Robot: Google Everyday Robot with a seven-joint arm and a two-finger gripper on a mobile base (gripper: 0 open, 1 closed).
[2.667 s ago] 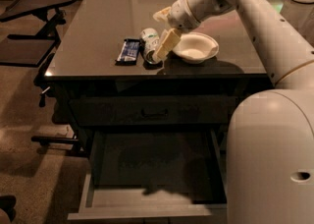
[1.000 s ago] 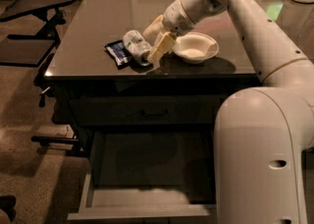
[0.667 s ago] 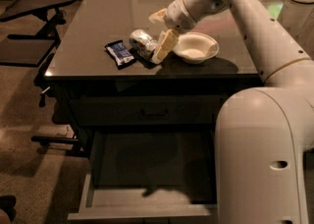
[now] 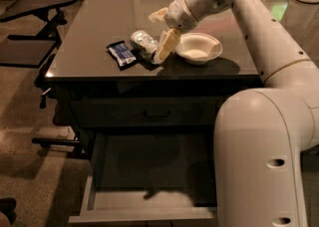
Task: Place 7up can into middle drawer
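Note:
The 7up can (image 4: pixel 143 41), silver-white with a shiny top, lies tilted on its side near the front of the dark tabletop (image 4: pixel 99 17). My gripper (image 4: pixel 157 38) reaches in from the right and is open at the can's right end. One pale finger (image 4: pixel 167 46) is in front of the can and the other is behind it. The middle drawer (image 4: pixel 144 214) stands pulled open below the tabletop. Its deep dark inside is empty.
A flat dark-blue snack packet (image 4: pixel 121 53) lies just left of the can. A white bowl (image 4: pixel 199 48) sits just right of the gripper. A closed drawer with a bar handle (image 4: pixel 157 114) is above the open one. My arm's white body (image 4: pixel 264 161) blocks the right.
The can went from lying front to back beside the gripper to tilted at its open fingers. The packet was pushed a little left. The gripper and can then shifted slightly left.

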